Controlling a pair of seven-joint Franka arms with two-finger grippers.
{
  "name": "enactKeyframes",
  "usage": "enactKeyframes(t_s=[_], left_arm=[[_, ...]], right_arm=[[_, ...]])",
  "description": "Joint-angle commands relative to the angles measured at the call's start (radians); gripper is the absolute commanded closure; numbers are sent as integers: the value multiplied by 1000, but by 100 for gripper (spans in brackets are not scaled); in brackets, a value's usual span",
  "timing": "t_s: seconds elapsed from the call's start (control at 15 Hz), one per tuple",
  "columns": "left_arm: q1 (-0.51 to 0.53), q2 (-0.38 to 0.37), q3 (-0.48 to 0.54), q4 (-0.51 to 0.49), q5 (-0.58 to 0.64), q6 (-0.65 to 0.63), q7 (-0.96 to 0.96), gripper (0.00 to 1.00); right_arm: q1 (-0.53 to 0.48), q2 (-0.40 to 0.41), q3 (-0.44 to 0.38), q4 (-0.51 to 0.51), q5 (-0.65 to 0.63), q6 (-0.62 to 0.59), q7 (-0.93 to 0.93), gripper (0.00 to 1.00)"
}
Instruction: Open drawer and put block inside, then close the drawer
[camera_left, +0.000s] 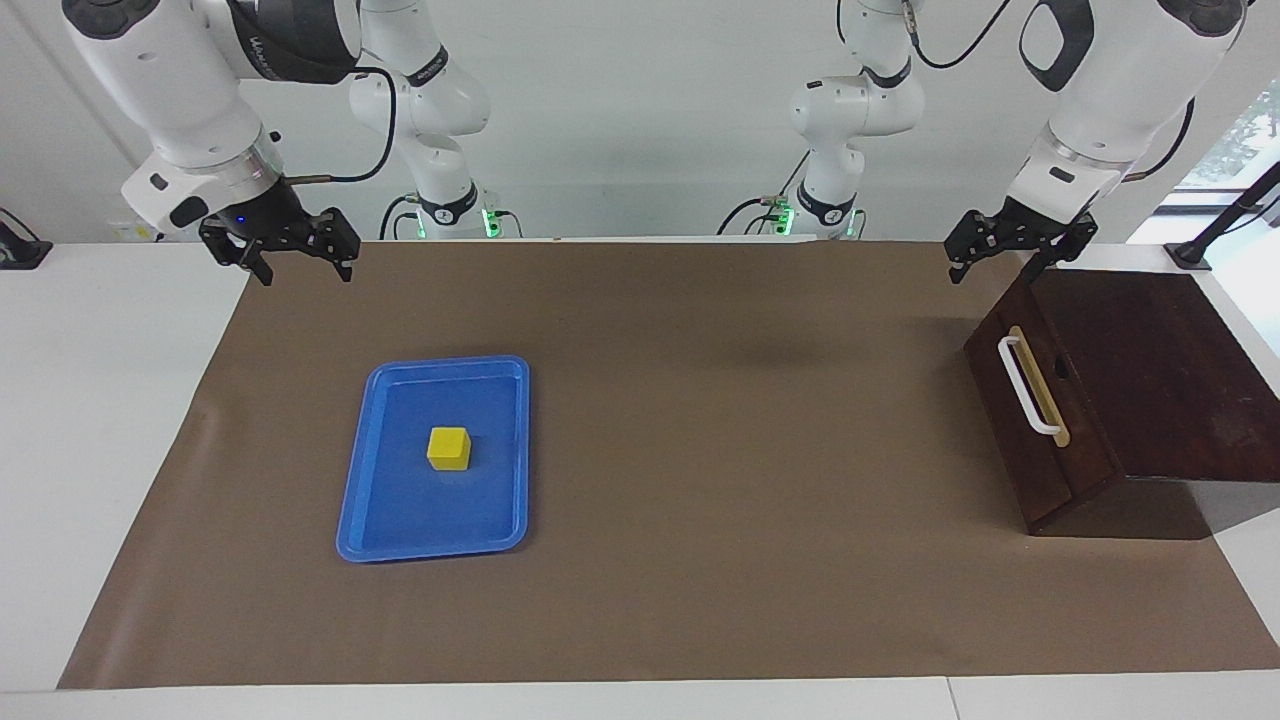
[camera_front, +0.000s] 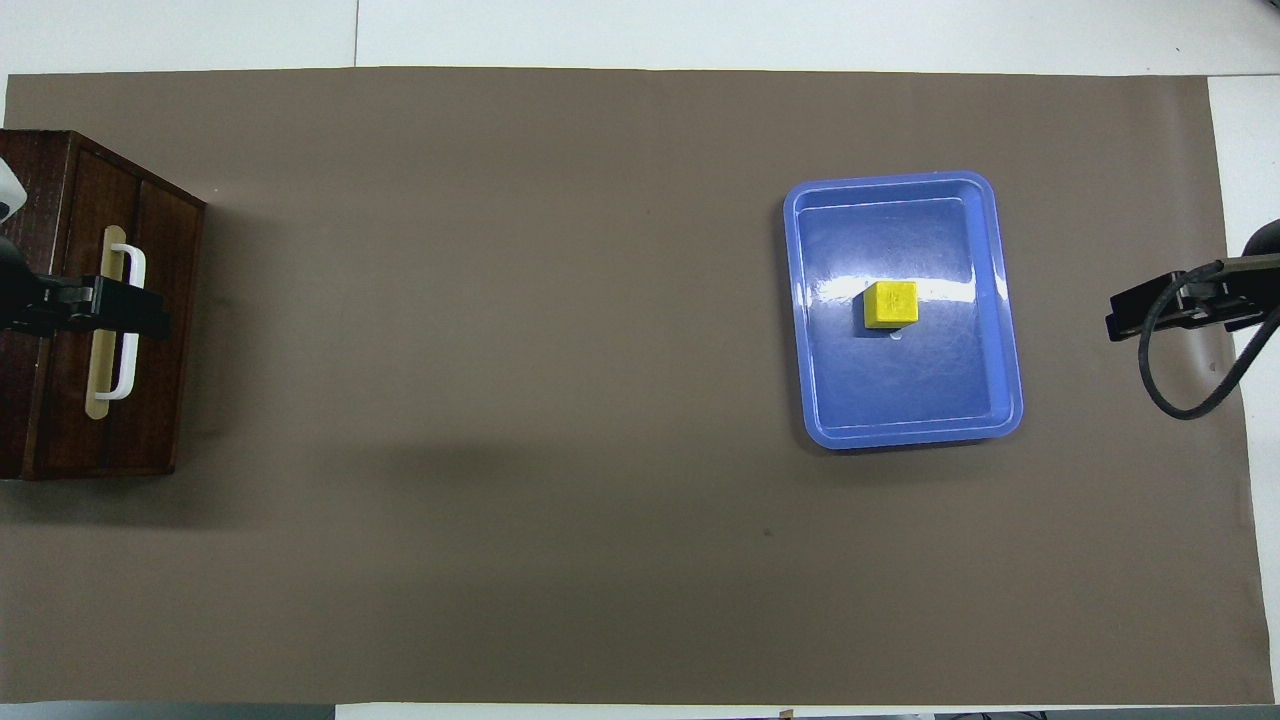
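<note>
Facing view: we see the drawer closed in a dark wooden box at the left arm's end of the table, its glossy brown face carrying a white bar handle on a tan strip. The left gripper hangs over the box's handle side, fingers spread and holding nothing. The yellow cube block sits in a smooth blue plastic tray with rounded corners on the matte brown mat. The right gripper waits open above the mat's short end.
</note>
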Motion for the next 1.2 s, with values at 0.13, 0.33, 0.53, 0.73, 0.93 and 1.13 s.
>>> enactKeyframes(t_s=[0.13,0.33,0.53,0.73,0.93,1.13], left_arm=[[-16,-14,15,-2,-9,-8,8,0],[-15,-14,17,-7,-7,1,9,0],[-18,-23,17,-80,29,112,11,0],[-35,-21,15,-204,154,293,13,0],[-39,3,15,-293,278,455,40,0],[-39,92,15,-303,448,496,37,0]], right_arm=[[-13,-5,9,6,1,-9,-26,0],[-10,-5,9,6,-6,2,-29,0],[-1,-10,12,6,-19,10,-50,0],[1,-13,13,-3,-40,20,-62,0],[-7,-17,13,-23,-30,42,-21,0],[-13,-33,13,-76,25,53,176,0]])
